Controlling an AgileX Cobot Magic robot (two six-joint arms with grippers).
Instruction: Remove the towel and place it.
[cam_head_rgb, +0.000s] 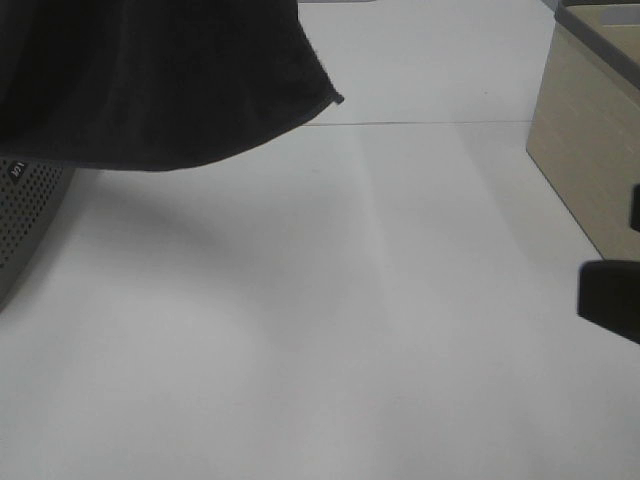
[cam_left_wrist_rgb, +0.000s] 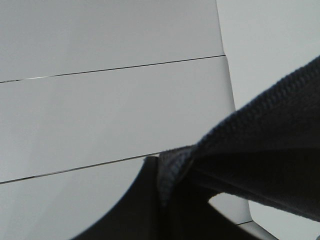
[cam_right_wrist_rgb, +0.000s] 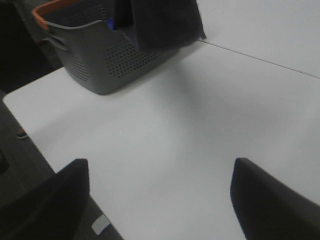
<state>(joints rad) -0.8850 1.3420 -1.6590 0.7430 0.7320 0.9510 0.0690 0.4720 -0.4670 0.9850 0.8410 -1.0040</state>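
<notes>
A white table fills the high view. The towel hangs at ten o'clock, above a grey basket at nine. In the left wrist view, the left gripper pinches the towel's hem. In the right wrist view, the right gripper is spread wide over the table, holding nothing.

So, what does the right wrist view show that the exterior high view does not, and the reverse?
Only the right wrist view: the orange rim of the basket, and the right gripper with its fingers wide apart. Only the exterior high view: a beige cabinet at the right side. Both: the dark towel hanging lifted beside the grey holed basket, and the white table with its thin seam.
</notes>
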